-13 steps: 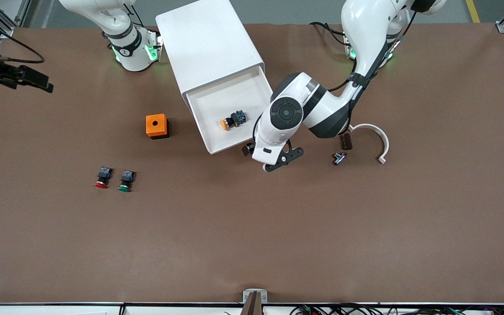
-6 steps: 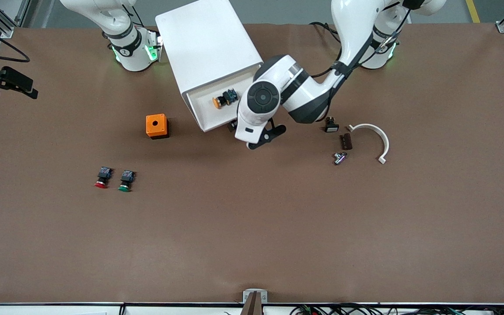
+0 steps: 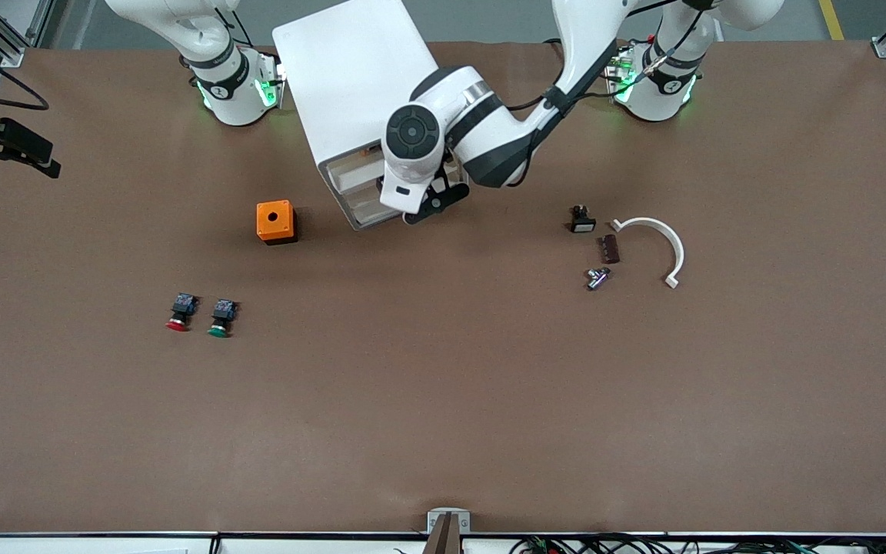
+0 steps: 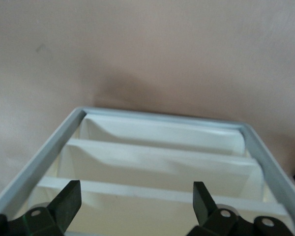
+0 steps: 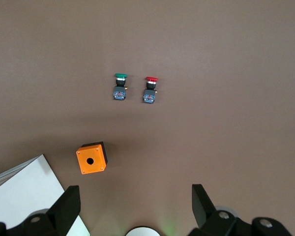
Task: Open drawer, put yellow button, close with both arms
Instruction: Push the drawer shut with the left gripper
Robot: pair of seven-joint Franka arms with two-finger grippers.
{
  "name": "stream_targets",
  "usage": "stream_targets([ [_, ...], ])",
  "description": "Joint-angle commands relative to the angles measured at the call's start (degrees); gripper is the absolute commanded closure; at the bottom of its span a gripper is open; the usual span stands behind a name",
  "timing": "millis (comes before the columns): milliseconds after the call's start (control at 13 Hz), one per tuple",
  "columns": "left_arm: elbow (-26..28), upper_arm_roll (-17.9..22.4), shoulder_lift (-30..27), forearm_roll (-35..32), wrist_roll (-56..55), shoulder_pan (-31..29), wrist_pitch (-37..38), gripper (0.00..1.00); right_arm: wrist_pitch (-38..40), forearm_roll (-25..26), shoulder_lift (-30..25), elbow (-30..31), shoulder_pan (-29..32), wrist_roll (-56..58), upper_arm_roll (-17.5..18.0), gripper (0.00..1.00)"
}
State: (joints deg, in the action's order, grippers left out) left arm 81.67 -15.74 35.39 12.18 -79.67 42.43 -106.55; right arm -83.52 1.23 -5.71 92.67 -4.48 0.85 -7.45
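Spreading wide at the drawer point(image 3: 357, 201) front, left hand point(image 4: 136, 200), holding nothing.

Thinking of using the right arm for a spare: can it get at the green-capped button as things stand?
Probably yes. The right gripper hangs open above the table, at the right arm's end, and the green-capped button lies in the open beside the red-capped button. Nothing covers it; the orange box sits apart.

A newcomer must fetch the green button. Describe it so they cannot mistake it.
Start at the white cabinet, then the orange box beside it. Nearer the front camera lie two small push-buttons side by side. The green button has the green cap; the red button lies toward the right arm's end.
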Motion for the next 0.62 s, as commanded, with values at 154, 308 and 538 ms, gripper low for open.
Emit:
stream_targets([
  [154,-0.46,-0.25,0.29,1.61,-1.54,2.21,0.46,0.0,-1.29,0.97,-0.7,-0.21,0.26,0.38,-0.2,0.0],
  [308,-0.46,-0.25,0.21,1.61,-1.28,1.96,0.46,0.0,-1.21,0.7,-1.49,0.4,0.52,0.47,-0.37,0.0],
  [538,-0.54,1.06,-0.58,-4.41,-0.05,-1.63,0.55,0.0,-3.74,-2.28,-3.86,2.5,2.71,1.09,-2.22,0.0],
])
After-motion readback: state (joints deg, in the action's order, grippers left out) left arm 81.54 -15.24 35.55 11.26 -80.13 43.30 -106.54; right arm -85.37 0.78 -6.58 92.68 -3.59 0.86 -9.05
